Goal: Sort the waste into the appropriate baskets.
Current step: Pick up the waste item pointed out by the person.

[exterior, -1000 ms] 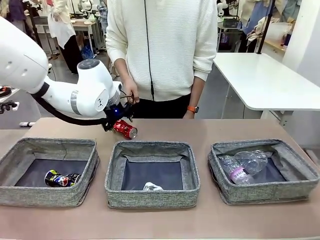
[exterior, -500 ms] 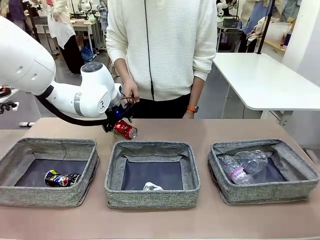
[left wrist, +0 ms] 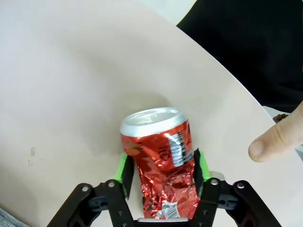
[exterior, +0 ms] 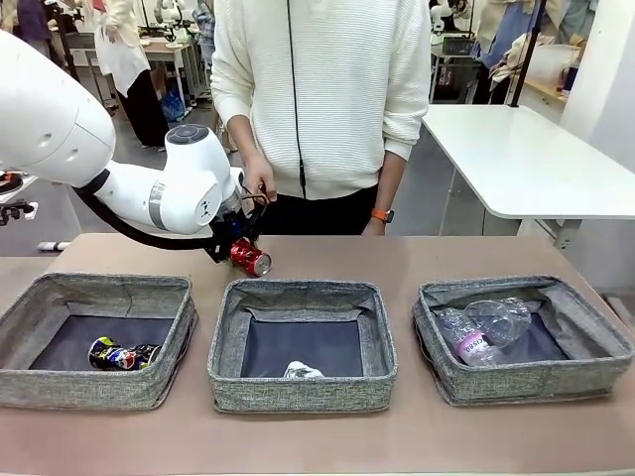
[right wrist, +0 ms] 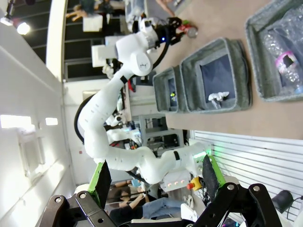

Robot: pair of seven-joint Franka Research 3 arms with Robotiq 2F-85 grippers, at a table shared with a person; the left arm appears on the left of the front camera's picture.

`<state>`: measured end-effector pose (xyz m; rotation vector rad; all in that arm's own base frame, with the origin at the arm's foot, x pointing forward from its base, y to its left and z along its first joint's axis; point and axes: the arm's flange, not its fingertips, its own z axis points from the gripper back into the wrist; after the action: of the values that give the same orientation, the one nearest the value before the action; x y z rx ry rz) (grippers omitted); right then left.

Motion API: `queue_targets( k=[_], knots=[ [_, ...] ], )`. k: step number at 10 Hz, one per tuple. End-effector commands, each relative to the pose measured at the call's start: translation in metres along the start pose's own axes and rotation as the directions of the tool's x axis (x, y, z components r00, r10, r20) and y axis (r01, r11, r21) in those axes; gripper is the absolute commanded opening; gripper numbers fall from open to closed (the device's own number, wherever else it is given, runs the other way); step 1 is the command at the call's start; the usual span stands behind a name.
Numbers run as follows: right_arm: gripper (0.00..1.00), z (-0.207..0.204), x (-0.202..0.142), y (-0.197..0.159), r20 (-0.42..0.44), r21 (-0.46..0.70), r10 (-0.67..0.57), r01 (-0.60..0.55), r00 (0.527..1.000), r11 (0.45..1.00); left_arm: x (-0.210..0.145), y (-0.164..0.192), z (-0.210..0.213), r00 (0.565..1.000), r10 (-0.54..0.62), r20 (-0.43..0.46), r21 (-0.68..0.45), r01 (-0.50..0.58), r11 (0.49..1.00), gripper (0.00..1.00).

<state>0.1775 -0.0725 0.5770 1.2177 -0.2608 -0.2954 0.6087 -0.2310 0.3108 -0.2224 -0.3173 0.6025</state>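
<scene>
The left tool [left wrist: 161, 177] is clamped on the crumpled red can [left wrist: 160, 156], its green pads pressing both sides, the can's silver top pointing away over the counter [left wrist: 61, 71]. The right tool [right wrist: 154, 177] stands apart, empty, well away from the bins.

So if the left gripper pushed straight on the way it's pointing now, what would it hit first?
The left gripper is shut on the crushed red can. Straight ahead lies the tan tabletop, probably the first thing the can's top meets; depth is unclear.
</scene>
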Motion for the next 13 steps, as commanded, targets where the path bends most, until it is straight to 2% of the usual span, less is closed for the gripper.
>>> queue_targets(
  k=[1,6,8,9,10,11,12,13],
  knots=[
    [1.0,0.0,0.003,0.003,-0.002,0.019,0.022,-0.022,1.0,1.0,-0.002,-0.007,0.001,1.0,0.019,0.02,0.049,-0.02,0.999,0.0],
    [1.0,0.0,0.003,0.003,-0.002,0.019,0.022,-0.022,1.0,1.0,-0.003,-0.004,0.004,0.999,0.048,-0.008,0.127,-0.047,0.991,0.0],
    [1.0,0.0,0.003,0.003,-0.002,0.019,0.022,-0.022,1.0,1.0,-0.01,0.003,0.022,0.998,0.051,-0.023,0.12,-0.048,0.992,0.0],
    [1.0,0.0,0.003,0.003,-0.002,0.019,0.022,-0.022,1.0,1.0,-0.018,0.013,0.056,0.999,0.037,-0.011,0.074,-0.036,0.997,0.0],
    [1.0,0.0,0.003,0.003,-0.002,0.019,0.022,-0.022,1.0,1.0,-0.021,0.028,0.103,0.997,0.029,0.073,0.007,-0.03,1.0,0.0],
    [1.0,0.0,0.003,0.003,-0.002,0.019,0.022,-0.022,1.0,1.0,-0.02,0.054,0.167,0.99,0.02,0.138,-0.049,-0.014,0.999,0.0],
    [1.0,0.0,0.003,0.003,-0.002,0.019,0.022,-0.022,1.0,1.0,-0.029,0.073,0.206,0.997,-0.045,0.056,-0.007,0.045,0.999,0.0],
    [1.0,0.0,0.003,0.003,-0.002,0.019,0.022,-0.022,1.0,1.0,-0.055,0.093,0.248,0.991,-0.132,-0.022,0.008,0.132,0.991,0.0]
  ],
)
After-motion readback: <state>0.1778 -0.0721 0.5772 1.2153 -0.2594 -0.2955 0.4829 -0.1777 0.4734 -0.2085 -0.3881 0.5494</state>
